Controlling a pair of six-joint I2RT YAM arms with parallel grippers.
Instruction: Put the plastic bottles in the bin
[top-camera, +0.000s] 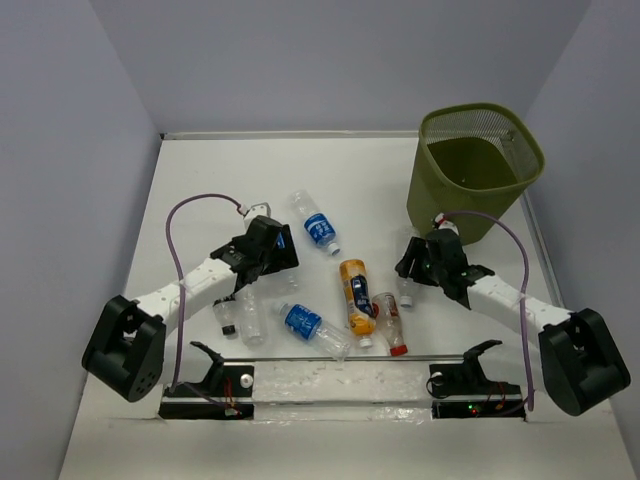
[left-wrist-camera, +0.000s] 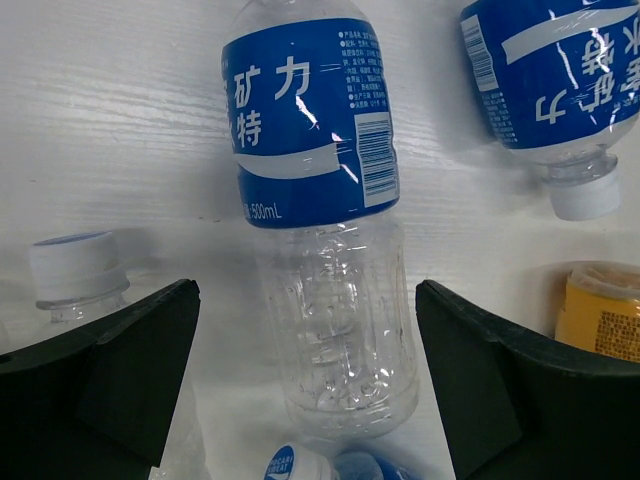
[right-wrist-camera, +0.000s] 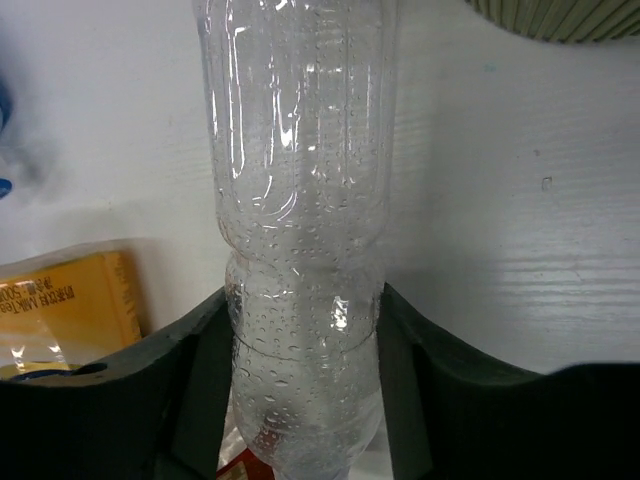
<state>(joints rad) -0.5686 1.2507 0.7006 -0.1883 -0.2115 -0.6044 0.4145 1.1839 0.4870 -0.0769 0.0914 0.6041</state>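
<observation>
Right jaws pinch the waist of a clear unlabelled bottle (right-wrist-camera: 300, 250). Left jaws stand wide, a blue-labelled bottle (left-wrist-camera: 320, 230) lying between them on the bench (left-wrist-camera: 110, 140).

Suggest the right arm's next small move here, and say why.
Probably lift the clear bottle straight up. The right gripper has its pads against both sides of the bottle's narrow waist, so the grip looks made. The bin stands close beyond and looks too tall to reach without gaining height first.
</observation>
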